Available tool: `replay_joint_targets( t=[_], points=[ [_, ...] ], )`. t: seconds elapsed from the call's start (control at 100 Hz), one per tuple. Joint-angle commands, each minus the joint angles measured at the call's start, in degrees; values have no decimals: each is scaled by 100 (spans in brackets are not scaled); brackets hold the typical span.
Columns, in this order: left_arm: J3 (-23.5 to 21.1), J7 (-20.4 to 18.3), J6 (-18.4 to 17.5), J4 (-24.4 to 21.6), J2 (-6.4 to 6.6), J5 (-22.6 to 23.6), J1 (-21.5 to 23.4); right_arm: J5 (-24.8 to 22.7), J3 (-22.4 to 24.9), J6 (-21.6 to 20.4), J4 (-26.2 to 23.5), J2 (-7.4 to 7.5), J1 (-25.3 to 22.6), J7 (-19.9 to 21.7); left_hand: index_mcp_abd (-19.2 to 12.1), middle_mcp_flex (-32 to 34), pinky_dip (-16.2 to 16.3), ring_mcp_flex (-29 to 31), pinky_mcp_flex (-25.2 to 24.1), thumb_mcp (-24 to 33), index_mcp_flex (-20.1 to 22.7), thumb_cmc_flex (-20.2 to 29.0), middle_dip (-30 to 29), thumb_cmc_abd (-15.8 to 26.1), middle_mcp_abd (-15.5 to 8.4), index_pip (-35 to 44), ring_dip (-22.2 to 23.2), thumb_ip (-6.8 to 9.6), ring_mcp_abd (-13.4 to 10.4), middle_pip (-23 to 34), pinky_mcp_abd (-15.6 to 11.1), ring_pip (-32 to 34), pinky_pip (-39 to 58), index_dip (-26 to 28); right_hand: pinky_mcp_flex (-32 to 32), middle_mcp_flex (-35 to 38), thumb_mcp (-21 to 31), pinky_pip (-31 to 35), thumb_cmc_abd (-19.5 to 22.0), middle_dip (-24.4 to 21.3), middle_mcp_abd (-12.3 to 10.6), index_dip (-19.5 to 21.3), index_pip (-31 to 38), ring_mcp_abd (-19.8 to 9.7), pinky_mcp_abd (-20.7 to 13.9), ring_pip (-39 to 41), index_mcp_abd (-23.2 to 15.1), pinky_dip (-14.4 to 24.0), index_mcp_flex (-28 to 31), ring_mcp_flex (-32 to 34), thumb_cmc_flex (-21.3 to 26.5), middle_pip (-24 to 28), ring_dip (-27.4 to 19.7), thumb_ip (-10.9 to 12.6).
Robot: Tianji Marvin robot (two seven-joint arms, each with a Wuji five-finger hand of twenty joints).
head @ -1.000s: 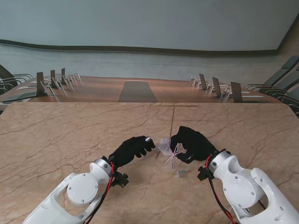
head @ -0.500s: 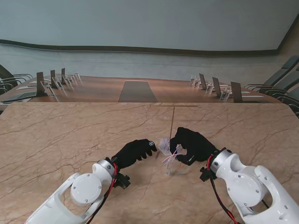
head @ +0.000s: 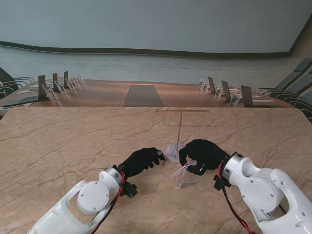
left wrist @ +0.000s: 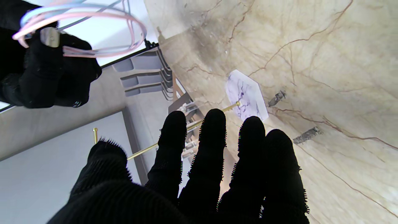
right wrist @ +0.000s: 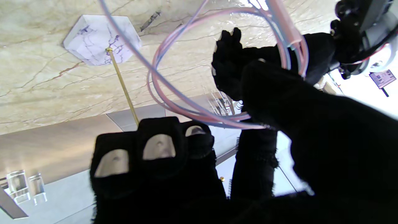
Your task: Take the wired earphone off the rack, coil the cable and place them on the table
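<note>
Step in hand, by the look of it: the coil is made and off the rack, and the left hand has yet to come to it before it is set down.

Nearest, both arms rise from the near edge of the tabletop (head: 58, 146). The right hand (head: 204, 155) sits right of centre, fingers (right wrist: 158, 146) curled shut on the earphone cable (head: 184, 174). Pink and pale-blue loops hang from that hand toward the near edge, over the marble; whether the lowest loop touches the surface cannot be told from the stand view.

The left hand (head: 141, 160) is just left of centre, holding nothing. Its fingers (left wrist: 214, 137) are held straight and side by side, loosely extended, thumb set apart.

Between and a little beyond the two hands stands the rack (head: 179, 127): a pale hexagonal base, a thin brass post, a crossbar at the top. Nothing hangs on it.

Next move, as judged: bring the left hand to the cable at the right hand, which keeps its hold. The coil looks springy; it may splay on release, so the left hand could steady it.

View differences: the right wrist view shows several turns of cable passing round the hand, where the stand view gives only a faint tangle. The left wrist view shows the coil from the left. The earbuds themselves are not made out in any view.
</note>
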Motion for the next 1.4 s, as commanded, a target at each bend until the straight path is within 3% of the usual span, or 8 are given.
replay_joint_targets(
  t=[0.0,0.16,0.38,0.52,0.63,0.82,1.03,1.39],
  points=[
    [65,15,1,81,-48,94,-40,83,-48,-81,1,9,43,45,-417,-111,124,72,-1,55,-315,459,79,-284,-251,6,131,144,-192,212,-370,116,224,34,413,-130,445,1074,-85,-42,553,389,115,243,-920,587,-337,-188,318,120,-37,333,11,111],
    [247,46,-36,242,-45,356,-213,286,-104,-256,24,14,138,50,-820,-384,115,4,-19,46,-828,1446,217,-770,-529,299,345,72,-538,429,-679,321,273,63,377,-99,644,1062,-269,-87,616,466,139,331,-855,577,-236,-146,410,106,-29,337,36,85],
    [497,-107,2,395,-16,498,-429,585,-114,-433,-9,41,300,198,-949,-789,542,-235,-252,11,-1285,1820,460,-877,-715,321,916,71,-857,603,-1103,699,455,-125,312,-104,840,1026,-345,-159,616,561,182,383,-825,543,-170,-108,429,71,-33,353,29,55],
    [680,-215,19,459,-9,490,-565,753,-138,-481,-29,54,374,280,-910,-840,1296,-258,-250,12,-1433,1713,779,-889,-801,128,1411,83,-912,822,-1264,1119,665,-214,269,-94,953,1001,-451,-214,624,633,201,427,-790,525,-111,-74,464,62,2,363,17,29],
    [828,-323,39,508,-3,450,-675,826,-170,-478,-32,65,436,346,-930,-811,1596,-177,-168,15,-1513,1658,930,-891,-835,23,1553,91,-946,966,-1291,1299,741,-217,258,-96,981,991,-456,-236,623,671,202,433,-754,519,-120,-50,469,55,1,367,11,8],
    [1048,-475,83,531,-4,306,-791,956,-254,-462,6,78,566,432,-968,-858,1681,-225,-212,-39,-1527,1426,946,-844,-835,-67,1559,86,-942,940,-1302,1257,665,-236,259,-98,1002,983,-426,-257,614,704,195,446,-747,509,-110,-33,475,48,14,371,1,37],
    [1196,-666,76,485,22,160,-850,1064,-366,-404,47,81,677,475,-1040,-903,1718,-286,-267,-46,-1553,848,915,-695,-824,-342,1531,89,-939,862,-1298,1173,575,-280,185,-126,1002,940,-351,-291,603,765,203,485,-719,470,-65,-9,452,14,25,370,-30,133],
    [1121,-771,-69,260,96,198,-729,1135,-554,-282,125,91,810,562,-1108,-903,1674,-314,-302,-46,-1432,688,887,-669,-800,-398,1509,53,-935,808,-1278,1128,508,-214,137,-116,1002,901,-323,-355,618,852,223,547,-666,440,3,33,424,-1,26,365,-67,164]
  ],
)
